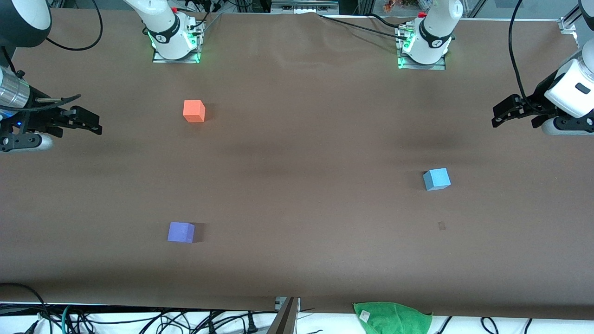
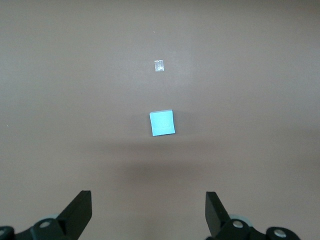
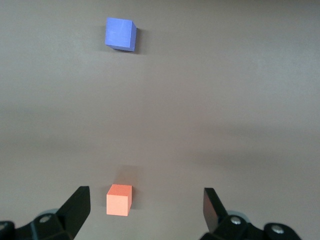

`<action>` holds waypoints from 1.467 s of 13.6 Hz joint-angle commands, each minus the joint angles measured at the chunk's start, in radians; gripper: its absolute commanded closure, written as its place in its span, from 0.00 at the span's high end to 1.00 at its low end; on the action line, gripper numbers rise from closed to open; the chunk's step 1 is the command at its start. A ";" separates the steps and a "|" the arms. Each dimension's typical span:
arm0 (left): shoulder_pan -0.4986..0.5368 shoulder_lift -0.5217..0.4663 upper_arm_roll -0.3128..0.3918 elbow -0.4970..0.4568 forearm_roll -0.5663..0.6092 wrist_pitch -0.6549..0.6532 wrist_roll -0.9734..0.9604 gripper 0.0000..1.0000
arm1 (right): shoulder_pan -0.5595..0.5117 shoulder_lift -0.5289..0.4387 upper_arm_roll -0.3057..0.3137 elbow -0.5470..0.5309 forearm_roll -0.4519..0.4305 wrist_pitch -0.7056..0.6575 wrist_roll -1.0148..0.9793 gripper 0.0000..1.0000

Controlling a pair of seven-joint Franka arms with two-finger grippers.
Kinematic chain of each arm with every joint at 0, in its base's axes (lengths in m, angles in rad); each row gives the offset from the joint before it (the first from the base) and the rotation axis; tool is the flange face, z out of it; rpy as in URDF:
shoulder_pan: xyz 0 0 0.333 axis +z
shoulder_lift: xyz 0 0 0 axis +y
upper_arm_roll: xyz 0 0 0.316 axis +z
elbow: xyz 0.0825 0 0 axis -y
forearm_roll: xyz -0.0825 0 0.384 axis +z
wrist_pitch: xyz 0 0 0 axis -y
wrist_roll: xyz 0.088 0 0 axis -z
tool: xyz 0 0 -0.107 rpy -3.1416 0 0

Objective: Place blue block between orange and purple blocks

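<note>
The light sky-blue block (image 1: 436, 179) sits on the brown table toward the left arm's end; it also shows in the left wrist view (image 2: 162, 123). The orange block (image 1: 194, 111) sits toward the right arm's end, near the right arm's base. The purple block (image 1: 181, 232) lies nearer the front camera than the orange one. Both show in the right wrist view, orange (image 3: 119, 199) and purple (image 3: 120, 34). My left gripper (image 1: 513, 120) (image 2: 148, 210) is open and empty, raised over its end of the table. My right gripper (image 1: 76, 130) (image 3: 146, 207) is open and empty, raised over the other end.
A small square mark (image 1: 441, 226) lies on the table a little nearer the front camera than the blue block. A green cloth (image 1: 392, 317) hangs at the table's front edge. Cables run along that edge and by the arm bases.
</note>
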 commanded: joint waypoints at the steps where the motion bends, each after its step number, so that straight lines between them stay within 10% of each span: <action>1: 0.012 0.011 -0.008 0.025 0.023 0.000 0.023 1.00 | -0.010 0.006 0.004 0.023 0.015 -0.017 -0.005 1.00; 20: 0.013 0.035 -0.016 0.027 0.011 -0.005 0.048 1.00 | -0.010 0.006 0.004 0.023 0.015 -0.016 -0.005 1.00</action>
